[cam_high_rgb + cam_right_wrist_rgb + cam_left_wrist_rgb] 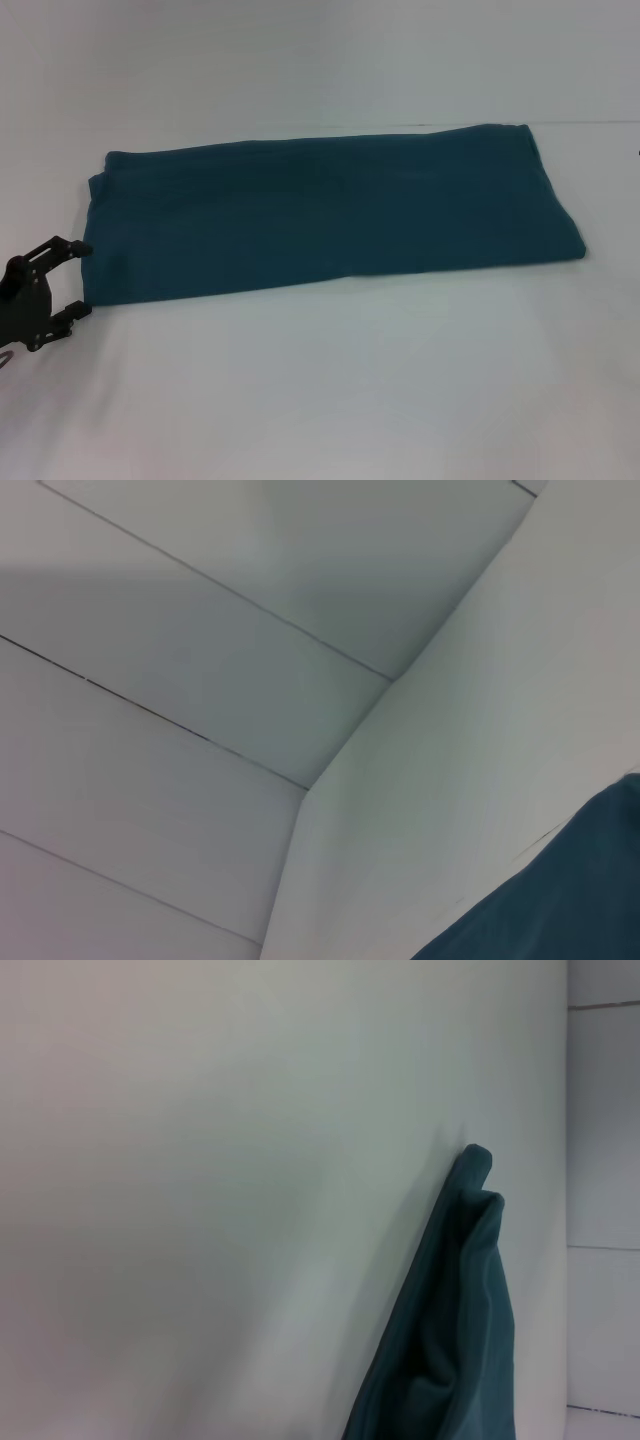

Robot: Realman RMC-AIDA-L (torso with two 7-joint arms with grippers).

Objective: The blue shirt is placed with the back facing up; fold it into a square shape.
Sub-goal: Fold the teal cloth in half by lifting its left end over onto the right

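So the table (pixel 320 400) is the biggest thing here, a plain white surface filling pretty much the whole head view, with a pale wall behind it.

Lying across the middle of it is the blue shirt (pixel 330 215), already folded into one long band that runs from the left side over to the right. It's a dark teal, flat, only soft wrinkles, and the right end sits a bit farther back than the left end. No lettering shows on the upward face. The near long edge is fairly straight; the left end looks a little rounded where the layers stack. From the left wrist view you get that end of the shirt (pixel 450 1340) up close: layered fabric with a folded lip at the tip, resting on the white surface. The right wrist view catches just a corner of teal cloth (pixel 560 900) on the table, plus white panels with thin seams beyond the table edge.

Smallest bit: the left gripper (pixel 72 280), black, at the left edge of the head view, right beside the shirt's near left corner. Its two fingers are spread apart with nothing between them; the upper fingertip looks like it might just touch the fabric edge, hard to say from this angle. The right gripper doesn't show in any view.
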